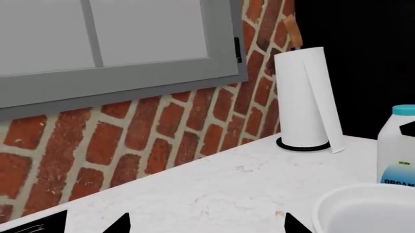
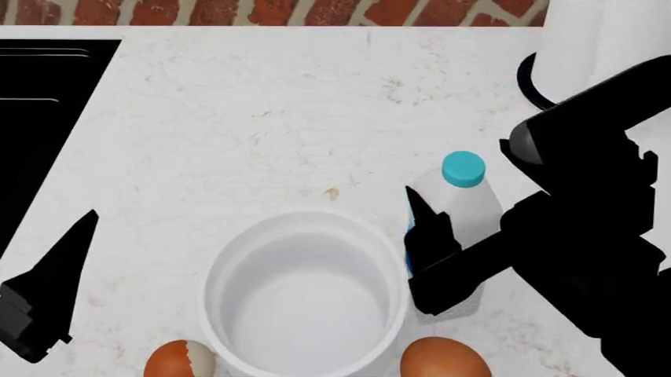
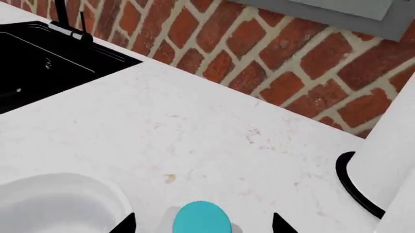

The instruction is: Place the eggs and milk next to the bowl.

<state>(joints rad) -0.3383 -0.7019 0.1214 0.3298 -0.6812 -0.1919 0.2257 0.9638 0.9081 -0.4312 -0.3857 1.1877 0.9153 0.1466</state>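
The white bowl (image 2: 304,302) stands on the counter near the front edge. The milk (image 2: 467,206), white with a turquoise cap, stands upright just right of the bowl. My right gripper (image 3: 203,224) is around it, one black finger (image 2: 425,236) against its left side; the cap (image 3: 202,219) sits between the tips. The plain brown egg (image 2: 445,359) lies at the bowl's front right. The egg with a white patch (image 2: 178,360) lies at its front left. My left gripper (image 2: 53,290) is open and empty, left of the bowl. The left wrist view shows the bowl's rim (image 1: 370,213) and the milk (image 1: 397,145).
A white paper-towel roll (image 2: 598,39) on a black base stands at the back right, close behind my right arm. A black sink (image 2: 42,102) is set in the counter at the left. A brick wall (image 3: 272,53) and a grey window frame (image 1: 116,73) rise behind.
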